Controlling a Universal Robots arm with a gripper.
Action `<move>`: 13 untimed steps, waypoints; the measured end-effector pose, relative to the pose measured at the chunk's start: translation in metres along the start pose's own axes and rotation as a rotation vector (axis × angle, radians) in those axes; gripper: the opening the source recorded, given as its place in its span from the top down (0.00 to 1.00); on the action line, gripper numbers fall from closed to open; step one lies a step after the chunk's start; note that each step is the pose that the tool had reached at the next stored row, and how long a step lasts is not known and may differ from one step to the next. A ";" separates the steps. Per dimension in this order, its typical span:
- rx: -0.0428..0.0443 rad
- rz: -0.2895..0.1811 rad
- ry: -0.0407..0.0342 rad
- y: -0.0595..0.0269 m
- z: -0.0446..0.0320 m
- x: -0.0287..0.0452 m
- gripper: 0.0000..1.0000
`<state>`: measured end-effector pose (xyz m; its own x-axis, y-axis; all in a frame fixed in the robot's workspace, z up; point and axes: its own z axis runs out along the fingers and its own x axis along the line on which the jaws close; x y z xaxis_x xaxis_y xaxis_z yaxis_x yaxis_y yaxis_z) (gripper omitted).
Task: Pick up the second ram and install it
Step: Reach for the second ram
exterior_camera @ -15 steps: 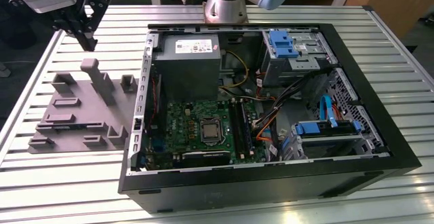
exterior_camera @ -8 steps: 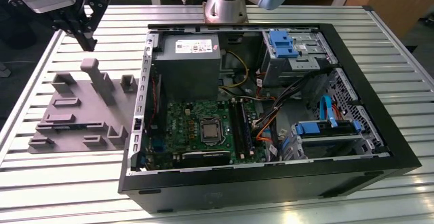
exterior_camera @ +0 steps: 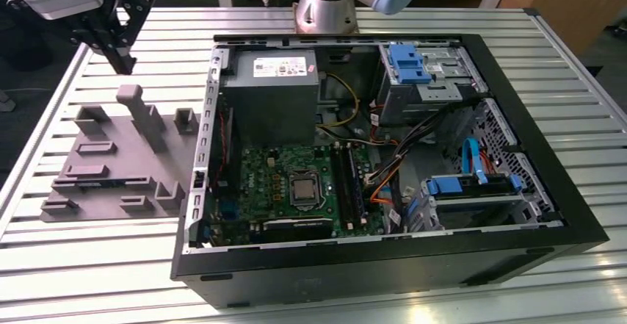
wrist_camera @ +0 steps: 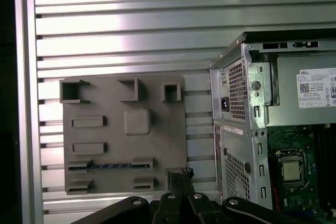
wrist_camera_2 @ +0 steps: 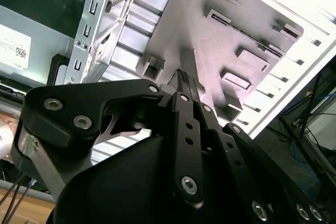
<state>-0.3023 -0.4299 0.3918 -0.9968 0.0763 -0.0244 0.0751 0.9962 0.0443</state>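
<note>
On fixture [wrist_camera: 126, 142], second ram [wrist_camera: 110, 166] (tool [wrist_camera: 181, 176] near)

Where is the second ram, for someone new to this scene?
Find the grey plastic block lying on the slatted table beside the open computer case. In the first wrist view, the second ram lies flat on it, spanning two low brackets. It is the only dark, thin stick there; its neighbours are grey plastic.
</note>
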 end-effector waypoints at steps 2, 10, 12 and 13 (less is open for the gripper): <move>0.0000 0.000 -0.0001 -0.0003 -0.0001 0.0035 0.89; -0.0001 0.000 -0.0001 -0.0026 -0.0003 0.0336 0.89; -0.0001 0.000 -0.0001 -0.0033 -0.0004 0.0425 0.89; 0.0000 0.000 0.0000 -0.0037 -0.0005 0.0470 0.89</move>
<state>-0.3494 -0.4300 0.3910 -0.9968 0.0761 -0.0244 0.0750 0.9962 0.0443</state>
